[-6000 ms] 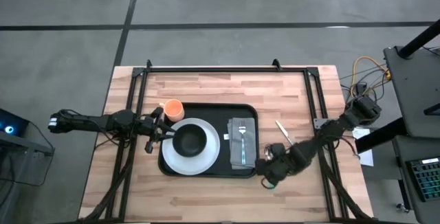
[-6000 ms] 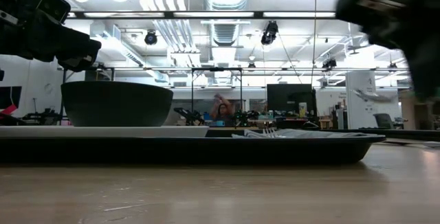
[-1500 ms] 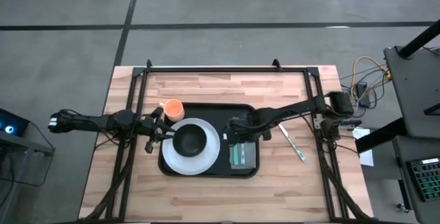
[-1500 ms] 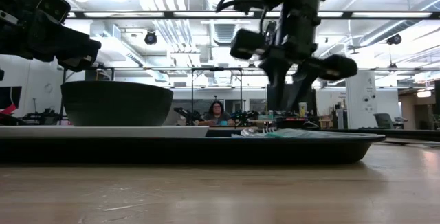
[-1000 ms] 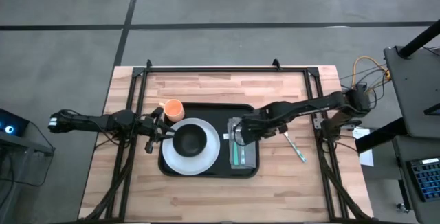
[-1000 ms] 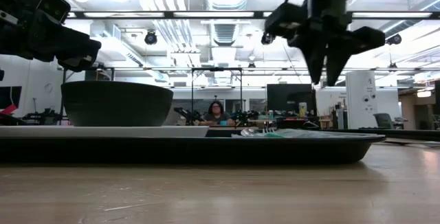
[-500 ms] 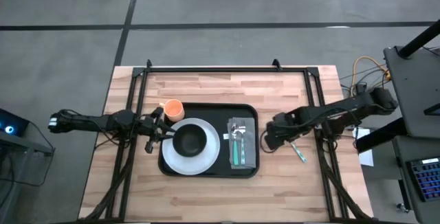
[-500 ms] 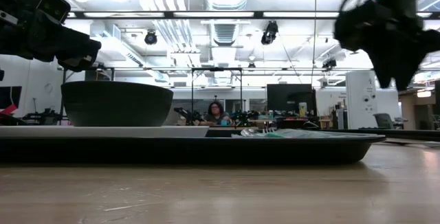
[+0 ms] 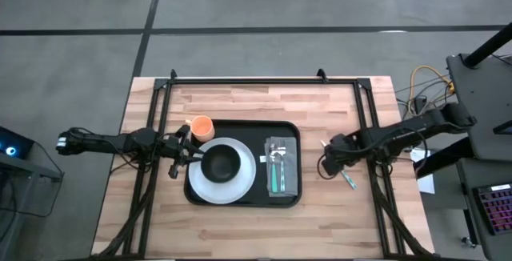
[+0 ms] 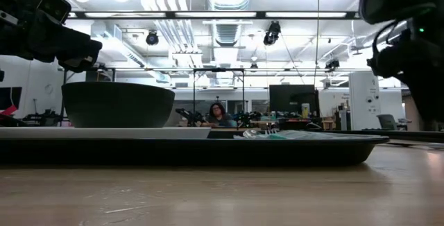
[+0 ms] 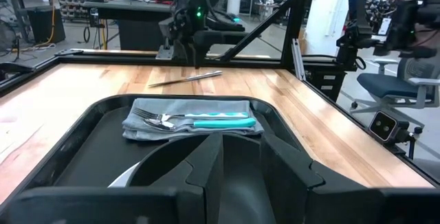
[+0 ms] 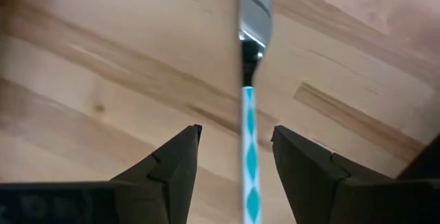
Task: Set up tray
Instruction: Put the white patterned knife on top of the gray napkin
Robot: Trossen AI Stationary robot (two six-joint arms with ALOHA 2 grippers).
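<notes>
The black tray (image 9: 240,198) lies mid-table and carries a white plate (image 9: 240,182) with a black bowl (image 9: 220,163) and a grey napkin (image 9: 288,182) bearing a fork and a teal-handled spoon (image 9: 278,173). A knife (image 12: 249,114) with a teal patterned handle lies flat on the wood to the tray's right. My right gripper (image 9: 330,162) hangs over it, pointing down and open, one finger on each side of the handle (image 12: 250,176), apart from it. My left gripper (image 9: 182,155) waits open at the plate's left rim, above it.
An orange cup (image 9: 200,126) stands at the tray's far left corner. A black frame rail (image 9: 256,80) runs along the table's far edge, with struts down both sides. Bare wood lies between the tray and the near edge.
My right gripper has left the napkin on the tray, travelled toward the table's right edge and sunk a little until it stands over the knife. The fork and spoon stay on the napkin. The knife has not moved.
</notes>
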